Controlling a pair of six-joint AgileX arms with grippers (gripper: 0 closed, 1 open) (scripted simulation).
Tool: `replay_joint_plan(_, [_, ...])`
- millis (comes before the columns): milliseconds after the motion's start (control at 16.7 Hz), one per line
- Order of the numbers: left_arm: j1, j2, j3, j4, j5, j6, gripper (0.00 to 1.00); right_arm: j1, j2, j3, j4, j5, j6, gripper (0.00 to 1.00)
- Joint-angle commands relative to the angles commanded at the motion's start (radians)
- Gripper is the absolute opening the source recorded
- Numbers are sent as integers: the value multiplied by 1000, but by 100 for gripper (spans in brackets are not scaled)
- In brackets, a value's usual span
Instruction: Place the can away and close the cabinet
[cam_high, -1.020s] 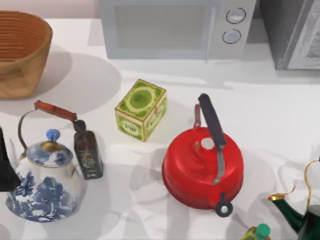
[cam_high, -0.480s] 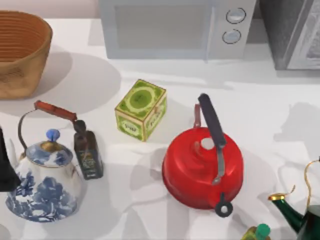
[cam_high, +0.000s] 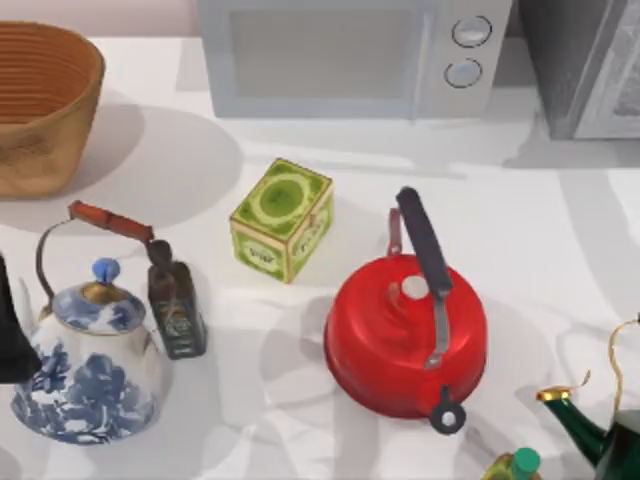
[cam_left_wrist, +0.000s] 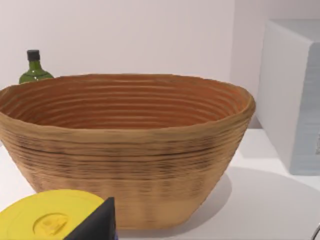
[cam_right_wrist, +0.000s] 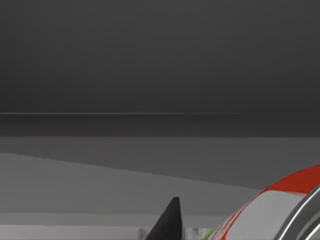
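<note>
Overhead first: the bench (cam_high: 540, 230) carries a woven basket (cam_high: 40, 100) at its far left, a microwave (cam_high: 350, 55) along the back, and the grey cabinet (cam_high: 580, 70) in the far right corner. Between them stand a green tea tin (cam_high: 282, 220), a dark small bottle (cam_high: 176, 305), a blue-and-white kettle (cam_high: 90, 375) and a red kettle (cam_high: 405, 335), with a green teapot (cam_high: 600, 430) at the near right edge. The tin shows a round emblem on its lid and the bottle a pale label, but neither has writing I can read. My left arm (cam_high: 8, 340) sits parked at the left edge.

From the left wrist, the left tool (cam_left_wrist: 95, 225) faces the basket's wall, beside a yellow lid (cam_left_wrist: 47, 220), with a green bottle (cam_left_wrist: 34, 70) behind. Whether that tool is apart or together I cannot tell.

From the right wrist, the right tool (cam_right_wrist: 172, 222) looks at flat dark grey panels, which I take to be the cabinet's inside. The can (cam_right_wrist: 280, 210) sits very close to the camera, showing a red band, white label and silver rim, with no legible lettering. It probably rides with the tool for stowing, though I cannot tell if the tool is clamped on it.
</note>
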Motion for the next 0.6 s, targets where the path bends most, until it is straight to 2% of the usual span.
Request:
replay_joint_plan(300, [0,0,0,0,0,0,100,9,206,234,-71,45,-4,0])
replay_joint_plan(600, [0,0,0,0,0,0,100,10,228,259,-80,51,-6,0])
